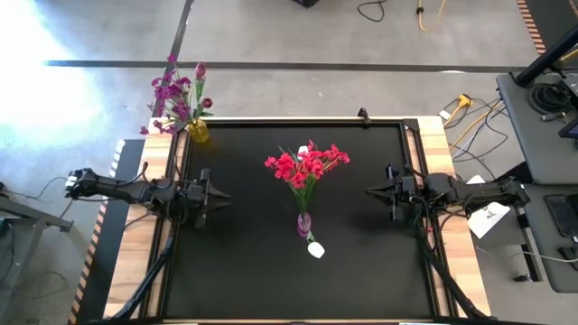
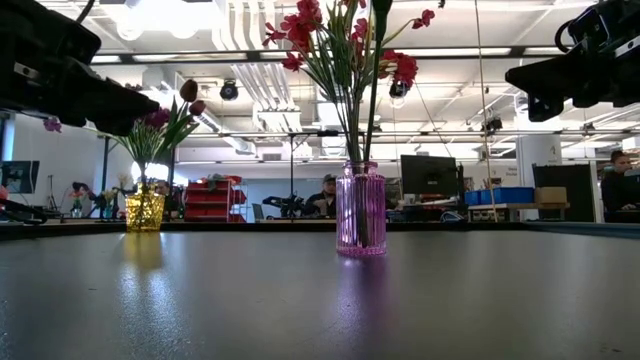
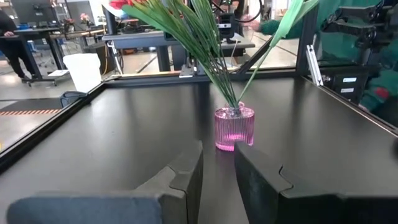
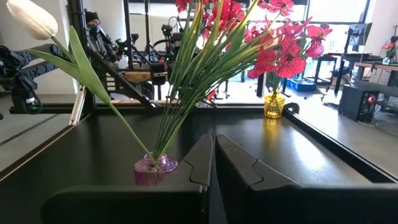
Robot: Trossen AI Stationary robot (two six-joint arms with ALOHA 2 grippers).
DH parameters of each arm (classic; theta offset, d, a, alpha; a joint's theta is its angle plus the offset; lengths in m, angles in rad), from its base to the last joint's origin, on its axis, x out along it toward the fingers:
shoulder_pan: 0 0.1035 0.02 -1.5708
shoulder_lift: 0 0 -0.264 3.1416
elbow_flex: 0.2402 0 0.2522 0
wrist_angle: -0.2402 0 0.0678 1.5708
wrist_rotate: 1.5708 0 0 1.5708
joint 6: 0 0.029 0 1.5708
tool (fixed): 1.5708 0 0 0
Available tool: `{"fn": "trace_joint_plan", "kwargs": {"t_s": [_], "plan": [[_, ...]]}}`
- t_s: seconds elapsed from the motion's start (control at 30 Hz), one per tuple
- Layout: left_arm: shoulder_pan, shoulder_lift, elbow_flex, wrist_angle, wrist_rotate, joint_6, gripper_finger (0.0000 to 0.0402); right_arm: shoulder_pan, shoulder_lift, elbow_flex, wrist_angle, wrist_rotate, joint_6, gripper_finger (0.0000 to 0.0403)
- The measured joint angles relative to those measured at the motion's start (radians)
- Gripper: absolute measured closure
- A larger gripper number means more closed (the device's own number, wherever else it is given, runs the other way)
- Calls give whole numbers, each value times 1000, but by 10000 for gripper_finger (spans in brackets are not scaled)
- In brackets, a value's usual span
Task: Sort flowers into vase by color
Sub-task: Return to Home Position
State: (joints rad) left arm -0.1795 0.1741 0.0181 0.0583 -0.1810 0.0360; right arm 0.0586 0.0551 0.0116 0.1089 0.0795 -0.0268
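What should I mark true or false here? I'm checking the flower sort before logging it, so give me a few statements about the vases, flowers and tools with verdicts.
1. The red flowers stand in the violet vase. True.
2. The yellow vase stands at the middle of the table. False: it stands at a corner on the left arm's side.
3. The white tulip shares the violet vase with the red flowers. True.
4. The right tool holds a flower. False: it and the left tool hold nothing, one on each side of the violet vase.
5. The purple flowers stand in the yellow vase. True.
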Motion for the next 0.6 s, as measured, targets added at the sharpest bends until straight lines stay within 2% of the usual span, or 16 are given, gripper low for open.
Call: {"fn": "trace_joint_plan", "kwargs": {"t_s": [0.6], "plan": [[0, 21, 0, 0, 0, 0, 324, 0, 0, 0, 0, 0, 0, 390]]}}
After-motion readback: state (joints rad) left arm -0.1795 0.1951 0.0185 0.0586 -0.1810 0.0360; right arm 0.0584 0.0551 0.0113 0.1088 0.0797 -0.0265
